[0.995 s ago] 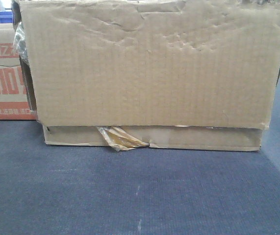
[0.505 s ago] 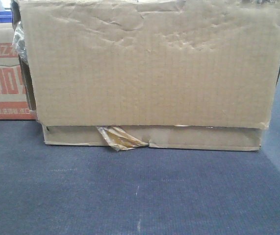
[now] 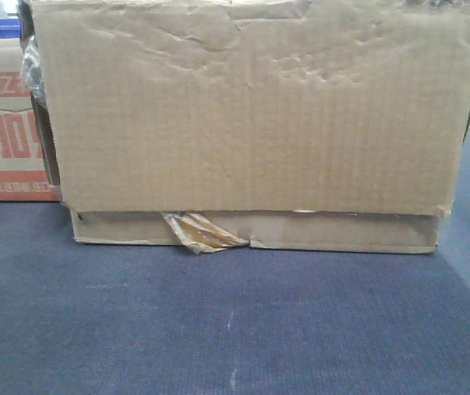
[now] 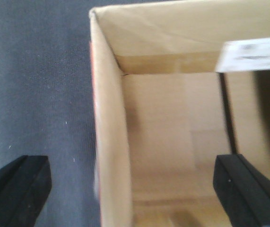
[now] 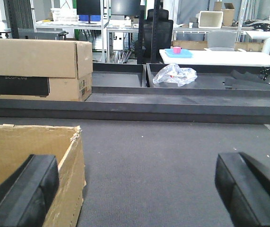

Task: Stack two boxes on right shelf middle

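Note:
A large plain brown cardboard box (image 3: 251,115) with a dented face and peeling yellowish tape (image 3: 202,233) at its lower edge fills the front view, standing on a dark grey surface. My left gripper (image 4: 132,189) is open and looks down into an open cardboard box (image 4: 172,123). Its fingers stand either side of that box's left wall (image 4: 108,142), not touching it. My right gripper (image 5: 137,191) is open, with its left finger over a box's torn right wall (image 5: 73,175) and its right finger over bare surface. The steel shelf is out of view.
A box with red print (image 3: 4,123) stands behind the large one at the left. In the right wrist view another brown box (image 5: 35,66) sits at the far left, near dark trays with a plastic bag (image 5: 175,74). Desks and chairs stand beyond.

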Available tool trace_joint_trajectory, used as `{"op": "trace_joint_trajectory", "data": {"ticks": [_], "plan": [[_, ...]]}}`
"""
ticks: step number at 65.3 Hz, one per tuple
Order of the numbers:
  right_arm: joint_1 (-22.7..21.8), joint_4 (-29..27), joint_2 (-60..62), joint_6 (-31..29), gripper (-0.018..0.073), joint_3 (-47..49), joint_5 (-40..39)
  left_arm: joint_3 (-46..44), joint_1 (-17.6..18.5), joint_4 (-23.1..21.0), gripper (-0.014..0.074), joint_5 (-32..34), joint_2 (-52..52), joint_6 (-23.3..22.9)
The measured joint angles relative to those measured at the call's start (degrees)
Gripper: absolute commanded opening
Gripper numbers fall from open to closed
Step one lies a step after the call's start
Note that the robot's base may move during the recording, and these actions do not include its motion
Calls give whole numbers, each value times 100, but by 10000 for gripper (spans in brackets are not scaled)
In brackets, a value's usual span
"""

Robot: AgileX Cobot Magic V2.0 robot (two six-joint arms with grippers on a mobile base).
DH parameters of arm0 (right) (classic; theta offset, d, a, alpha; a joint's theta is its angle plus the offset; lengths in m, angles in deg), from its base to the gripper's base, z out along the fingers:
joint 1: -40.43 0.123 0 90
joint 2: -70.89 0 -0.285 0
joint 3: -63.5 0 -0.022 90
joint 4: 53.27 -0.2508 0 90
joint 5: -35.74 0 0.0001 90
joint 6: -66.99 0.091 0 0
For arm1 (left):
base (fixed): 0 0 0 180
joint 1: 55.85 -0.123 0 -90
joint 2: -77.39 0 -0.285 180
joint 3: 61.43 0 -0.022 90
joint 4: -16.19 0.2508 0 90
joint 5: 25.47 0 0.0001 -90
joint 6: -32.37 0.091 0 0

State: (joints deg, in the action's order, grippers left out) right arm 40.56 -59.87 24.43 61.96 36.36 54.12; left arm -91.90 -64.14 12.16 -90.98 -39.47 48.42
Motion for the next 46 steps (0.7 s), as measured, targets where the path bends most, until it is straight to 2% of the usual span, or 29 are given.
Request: {"op": "trace_joint_trajectory", "data": {"ticks": [25,30,35,39,46], "plan": [[0,0,0,0,570,0,106,0,0,135,599,394,-404,22],[0,0,0,0,570,0,120,0,0,149,575,419,-404,22],[0,0,0,0,570,0,141,0,0,157,491,419,-413,22],[0,0,0,0,570,0,141,0,0,161,388,428,-413,22],[0,0,0,0,570,0,141,0,0,171,125,428,-413,22]]}}
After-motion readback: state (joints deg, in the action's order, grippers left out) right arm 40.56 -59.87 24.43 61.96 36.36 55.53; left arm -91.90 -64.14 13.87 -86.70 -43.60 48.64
